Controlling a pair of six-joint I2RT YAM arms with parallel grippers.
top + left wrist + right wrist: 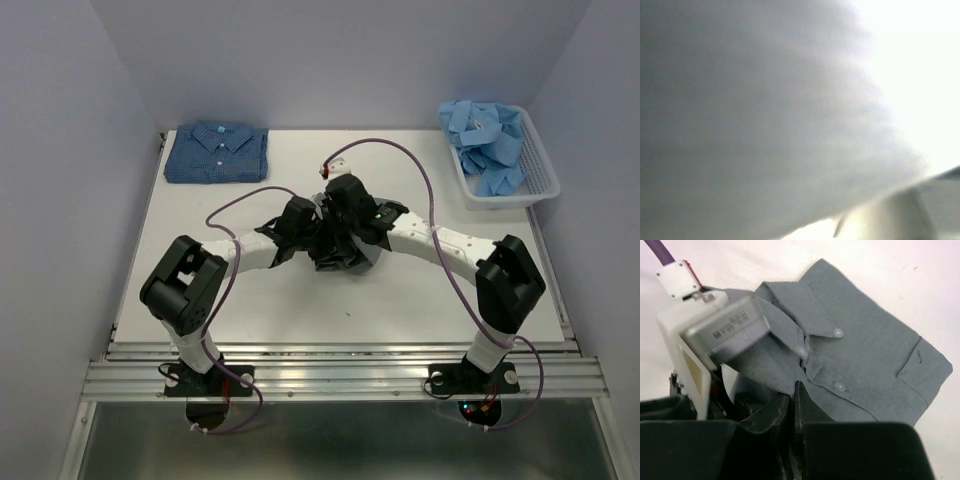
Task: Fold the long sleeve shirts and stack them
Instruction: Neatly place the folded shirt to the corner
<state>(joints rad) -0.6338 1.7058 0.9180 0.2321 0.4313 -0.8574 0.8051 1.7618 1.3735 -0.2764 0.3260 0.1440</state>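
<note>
A folded plain grey shirt (865,355) lies at the table's middle, collar and two buttons showing. In the top view only a corner of it (368,260) shows under both arms. My right gripper (796,386) is shut, its tips pinching the shirt by the button strip, with the cloth held up off the table between them. My left gripper (312,238) is beside it over the shirt's collar side, its fingers hidden. The left wrist view is filled by blurred grey cloth (765,115). A folded dark blue patterned shirt (217,152) lies at the back left. Light blue shirts (490,135) are heaped in the basket.
A white slatted basket (500,200) stands at the back right corner. The left arm's wrist camera housing (715,335) sits just left of my right fingers. Purple cables (400,150) loop above the table's middle. Pale walls enclose the table.
</note>
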